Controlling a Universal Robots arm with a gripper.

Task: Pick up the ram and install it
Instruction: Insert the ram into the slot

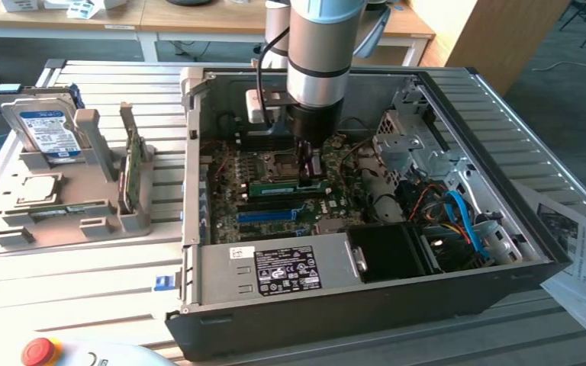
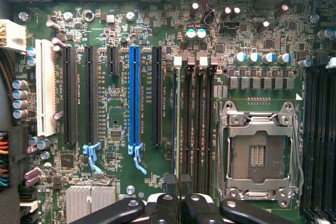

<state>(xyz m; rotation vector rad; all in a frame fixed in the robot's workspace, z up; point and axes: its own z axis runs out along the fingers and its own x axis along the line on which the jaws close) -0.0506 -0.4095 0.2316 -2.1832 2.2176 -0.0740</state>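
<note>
Closed tool (image 2: 177, 183) hangs above the motherboard's (image 2: 168, 40) black memory slots (image 2: 198, 124).

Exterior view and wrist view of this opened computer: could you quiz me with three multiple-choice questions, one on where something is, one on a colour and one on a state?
1. Where is the hard drive with the blue label?
A. In a grey holder outside the computer case, at the exterior view's left
B. Inside the case
C. On top of the case

2. What colour is the long slot between black slots on the motherboard?
A. Red
B. Blue
C. Yellow

3. How is the hand?
A. Wide open, high above the case
B. Shut, down inside the case over the motherboard
C. Shut on the hard drive

Answers:
1 A: the drive stands in the holder beside the case.
2 B: the slot is plainly blue in the wrist view.
3 B: the hand is closed and low over the board.
</note>
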